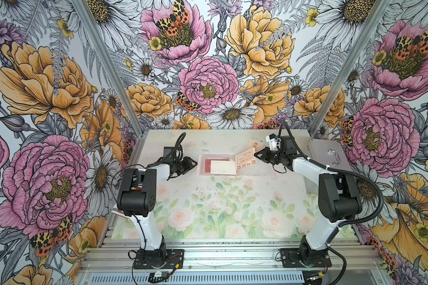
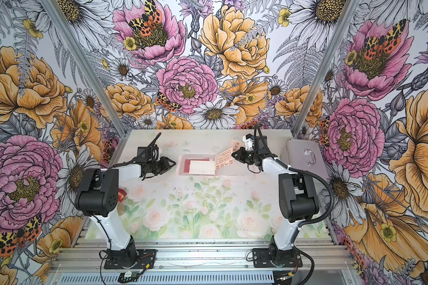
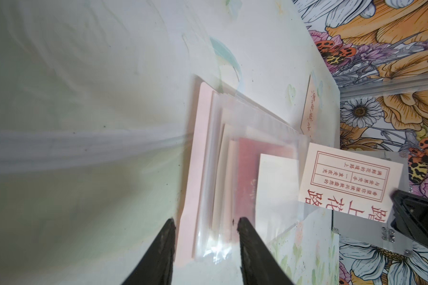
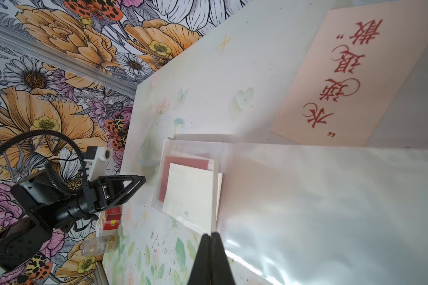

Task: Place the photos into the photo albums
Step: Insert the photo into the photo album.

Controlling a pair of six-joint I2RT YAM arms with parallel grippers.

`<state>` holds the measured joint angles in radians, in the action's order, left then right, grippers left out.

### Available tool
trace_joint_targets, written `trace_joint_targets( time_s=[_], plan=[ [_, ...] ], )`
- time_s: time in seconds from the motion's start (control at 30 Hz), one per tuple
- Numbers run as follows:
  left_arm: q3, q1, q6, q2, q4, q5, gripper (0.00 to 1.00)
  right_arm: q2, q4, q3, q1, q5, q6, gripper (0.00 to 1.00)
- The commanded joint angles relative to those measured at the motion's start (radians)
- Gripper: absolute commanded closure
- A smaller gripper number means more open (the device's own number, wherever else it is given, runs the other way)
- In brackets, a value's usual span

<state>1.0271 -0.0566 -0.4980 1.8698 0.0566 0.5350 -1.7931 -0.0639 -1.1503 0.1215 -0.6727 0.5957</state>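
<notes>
Tabletop (image 1: 220, 197): right pincer (image 1: 255, 156) tight on photo (image 1: 245, 161)

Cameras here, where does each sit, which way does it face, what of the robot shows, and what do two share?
Top views: high behind the robot, looking down over the table toward the back wall; both arms, left claw and right claw show.
Left wrist: on the left arm, facing the album past its open fingertips; the right claw shows, gripping a cream photo.
Right wrist: on the right arm, facing the album past its shut claw; the left arm shows.
Shared: both wrist views show the album and loose photo.
</notes>
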Motion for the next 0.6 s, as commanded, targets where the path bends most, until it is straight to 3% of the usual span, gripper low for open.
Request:
trace_joint_targets(
  time_s=[0.0, 0.57],
  plan=[
    [0.022, -0.010, 0.020, 0.013, 0.001, 0.020, 0.57, -0.029, 0.066, 0.001, 0.009, -0.013, 0.018, 1.00],
    [0.039, -0.034, 0.021, 0.049, -0.001, 0.025, 0.56, -0.060, 0.036, 0.080, 0.021, 0.053, 0.053, 1.00]
  ],
)
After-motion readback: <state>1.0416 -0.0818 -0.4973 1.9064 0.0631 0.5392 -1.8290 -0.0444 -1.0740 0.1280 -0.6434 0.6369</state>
